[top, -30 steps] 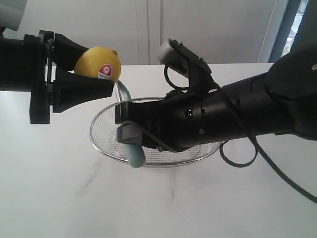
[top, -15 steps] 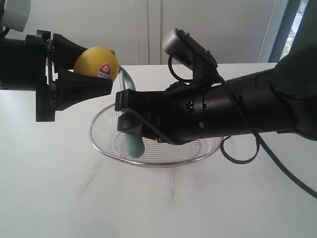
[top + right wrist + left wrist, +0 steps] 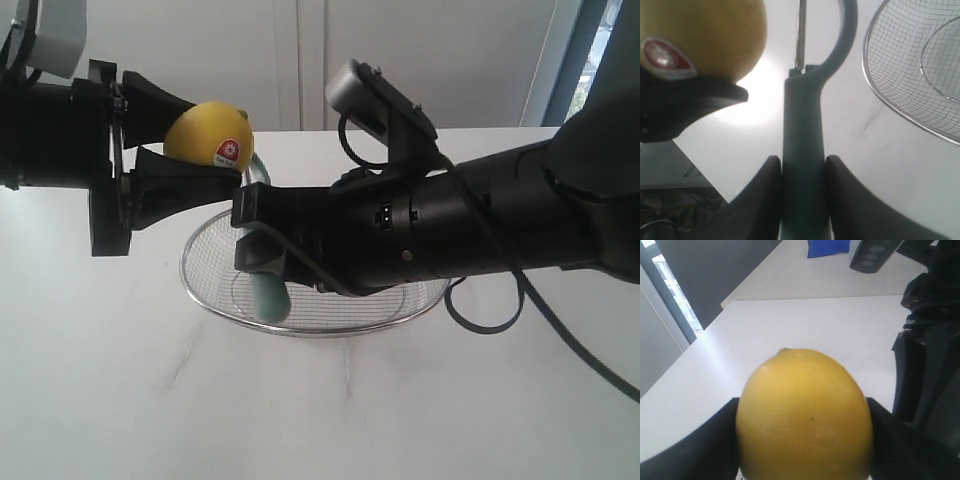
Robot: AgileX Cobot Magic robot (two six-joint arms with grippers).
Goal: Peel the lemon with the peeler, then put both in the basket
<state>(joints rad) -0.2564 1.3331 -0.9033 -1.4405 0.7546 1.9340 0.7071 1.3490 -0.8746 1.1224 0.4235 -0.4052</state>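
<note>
Left jaws: clenched on the lemon (image 3: 208,133), which is held aloft, higher than the basket (image 3: 300,330) on the worktop (image 3: 120,400).
Right jaws: grasping the peeler (image 3: 801,150) by its handle.
Governing relation: the peeler's long axis runs up from the right jaws. Its looped head stands just beside the lemon's sticker side, with a narrow gap visible.
Lemon axis: the tip points away from the left wrist.
Judged step: the blade is about to meet the rind.

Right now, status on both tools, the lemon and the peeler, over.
Left tool shut on lemon, held aloft. Right tool shut on peeler, head beside lemon, contact unclear. Right arm spans over basket.
</note>
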